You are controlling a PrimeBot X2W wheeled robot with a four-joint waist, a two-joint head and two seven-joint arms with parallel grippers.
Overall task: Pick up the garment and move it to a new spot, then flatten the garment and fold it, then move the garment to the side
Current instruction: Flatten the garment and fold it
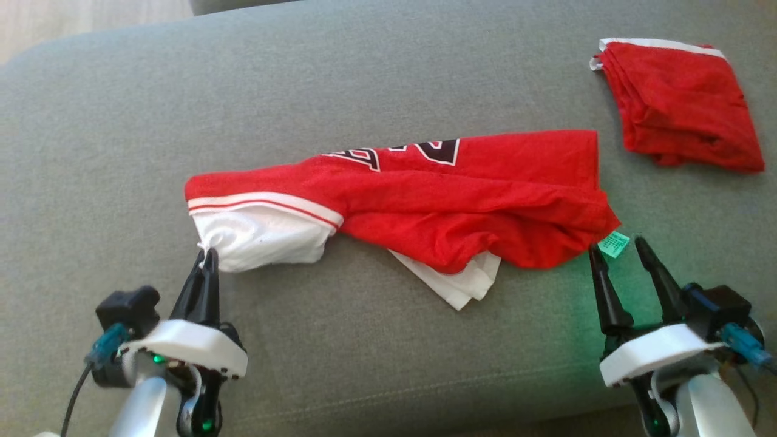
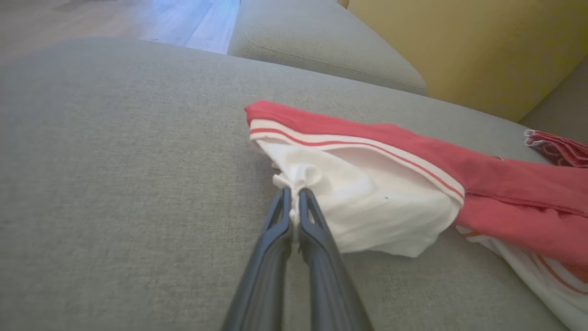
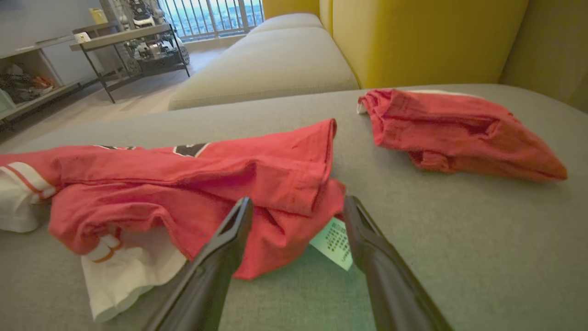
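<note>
Garment [image 1: 425,200] – soft matt cloth; sofa [image 1: 121,121] – coarse grey weave

Head above, wrists low (same garment [image 1: 437,206])

Numerals [image 1: 440,150] on jersey [image 1: 461,200] — folded over, unreadable; tag [image 1: 613,244] print too small

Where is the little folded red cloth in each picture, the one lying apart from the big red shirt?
Head view: the folded red cloth is at the top right, on the grey cushion.
Left wrist view: a corner of it peeks in at the right edge, about halfway down.
Right wrist view: it lies right of the middle, below the yellow backrest.
Shared landmark: the big red shirt, whose white sleeve is at its far end from the cloth.
</note>
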